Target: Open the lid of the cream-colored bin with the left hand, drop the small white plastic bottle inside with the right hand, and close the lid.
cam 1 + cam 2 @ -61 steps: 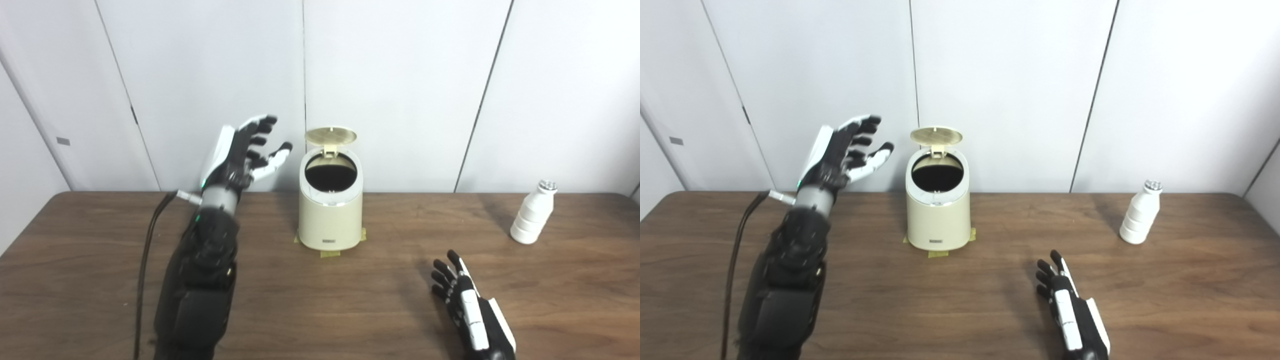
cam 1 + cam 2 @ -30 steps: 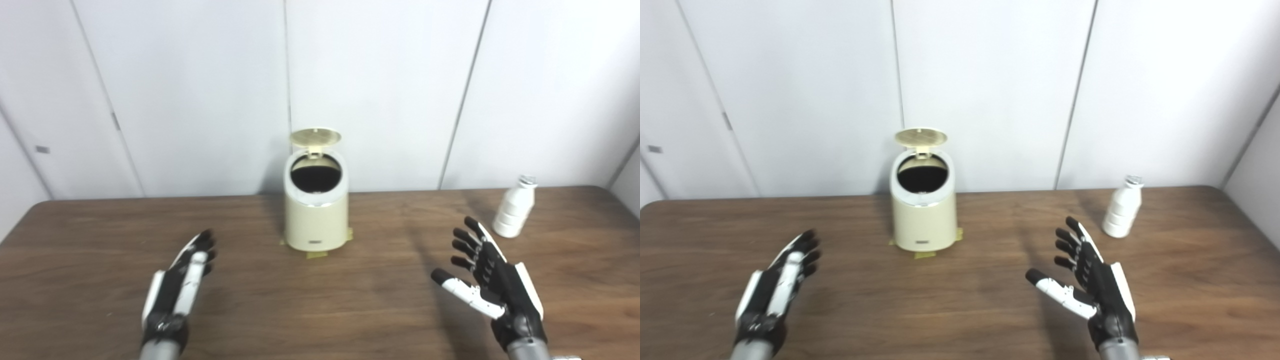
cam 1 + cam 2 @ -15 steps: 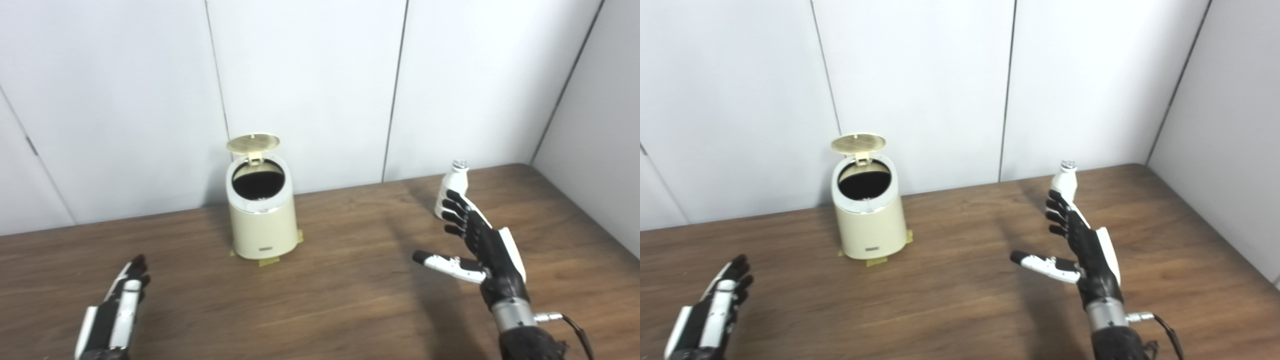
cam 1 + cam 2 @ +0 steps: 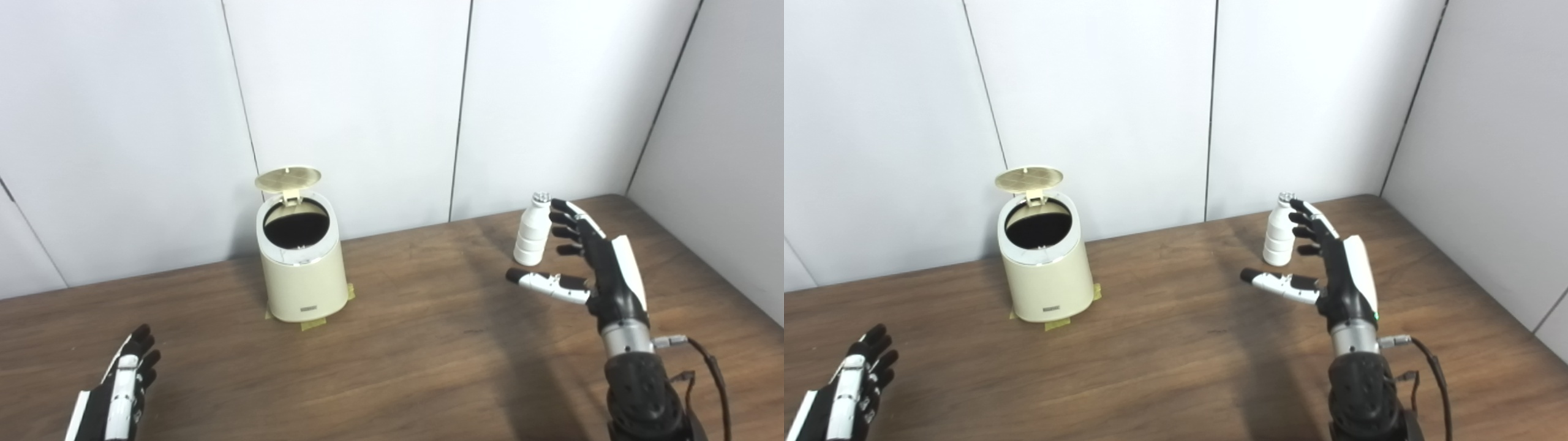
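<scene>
The cream-colored bin (image 4: 301, 277) stands at the back of the table, taped down, its round lid (image 4: 288, 177) tipped up and the dark inside showing. The small white plastic bottle (image 4: 530, 231) stands upright at the back right. My right hand (image 4: 587, 260) is open just right of the bottle, fingers (image 4: 1311, 223) spread beside it and thumb stretched out in front of it, not closed on it. My left hand (image 4: 117, 389) lies open, low over the table at the front left corner, far from the bin.
The brown wooden table (image 4: 404, 355) ends at a white panelled wall behind and a wall on the right. Yellow tape tabs (image 4: 312, 324) hold the bin's base. A cable (image 4: 710, 367) hangs off my right wrist.
The camera has swung right. My left hand has left the open lid and dropped to the table's front left. My right hand has risen and reached up beside the bottle.
</scene>
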